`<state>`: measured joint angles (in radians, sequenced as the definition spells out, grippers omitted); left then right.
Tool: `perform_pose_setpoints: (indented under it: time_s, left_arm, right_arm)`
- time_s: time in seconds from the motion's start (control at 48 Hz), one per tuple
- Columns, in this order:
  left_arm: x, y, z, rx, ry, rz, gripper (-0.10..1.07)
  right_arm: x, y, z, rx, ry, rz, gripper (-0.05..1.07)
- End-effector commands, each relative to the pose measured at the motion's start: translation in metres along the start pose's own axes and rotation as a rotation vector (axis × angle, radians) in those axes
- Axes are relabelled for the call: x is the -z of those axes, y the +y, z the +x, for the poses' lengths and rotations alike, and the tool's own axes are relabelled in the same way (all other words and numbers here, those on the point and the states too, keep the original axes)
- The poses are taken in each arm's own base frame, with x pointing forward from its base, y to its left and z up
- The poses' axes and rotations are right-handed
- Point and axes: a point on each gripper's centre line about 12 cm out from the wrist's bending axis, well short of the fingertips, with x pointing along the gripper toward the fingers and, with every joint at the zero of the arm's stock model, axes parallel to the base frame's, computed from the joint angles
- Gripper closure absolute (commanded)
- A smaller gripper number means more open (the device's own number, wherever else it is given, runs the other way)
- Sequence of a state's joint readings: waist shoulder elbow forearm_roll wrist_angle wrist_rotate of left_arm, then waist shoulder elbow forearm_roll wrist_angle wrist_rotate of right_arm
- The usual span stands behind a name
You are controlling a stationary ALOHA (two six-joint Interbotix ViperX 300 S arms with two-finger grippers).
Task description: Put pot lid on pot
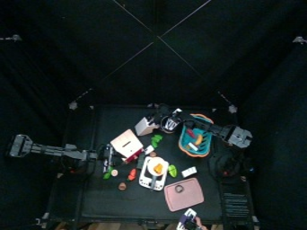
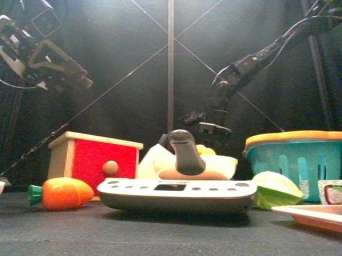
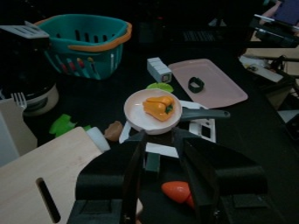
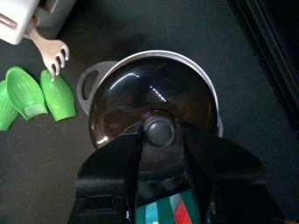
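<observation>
One light, hard, slippery lid [image 4: 156, 98] sits under my right gripper [image 4: 156, 131], clamped on its knob, on top of the pot [image 3: 159, 108]. My left gripper [image 3: 163, 188] hangs apart.

Both arms [image 1: 48, 150] are matte black with jointed segments; the right wrist view shows the teal basket (a red item in it) beyond its black jaws.

Teal basket [image 3: 84, 44], pink tray [image 3: 211, 77], orange-inside pot [image 3: 156, 108], dark smoky lid [image 4: 152, 98]
</observation>
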<state>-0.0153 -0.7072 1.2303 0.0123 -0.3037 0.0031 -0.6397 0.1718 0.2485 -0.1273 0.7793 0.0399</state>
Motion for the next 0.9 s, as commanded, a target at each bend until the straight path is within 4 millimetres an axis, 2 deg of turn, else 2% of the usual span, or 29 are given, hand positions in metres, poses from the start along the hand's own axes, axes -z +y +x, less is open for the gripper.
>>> perform_pose_setpoints:
  time_s: [0.0,0.875]
  left_arm:
    - [-0.0046,0.0004,0.0012,-0.002,-0.014,0.0,0.25]
    - [-0.0046,0.0004,0.0012,-0.001,-0.014,0.001,0.25]
  right_arm:
    - [-0.0078,-0.0027,-0.0126,0.002,-0.052,0.006,0.39]
    - [-0.0086,-0.0054,-0.0137,0.005,-0.06,0.012,0.39]
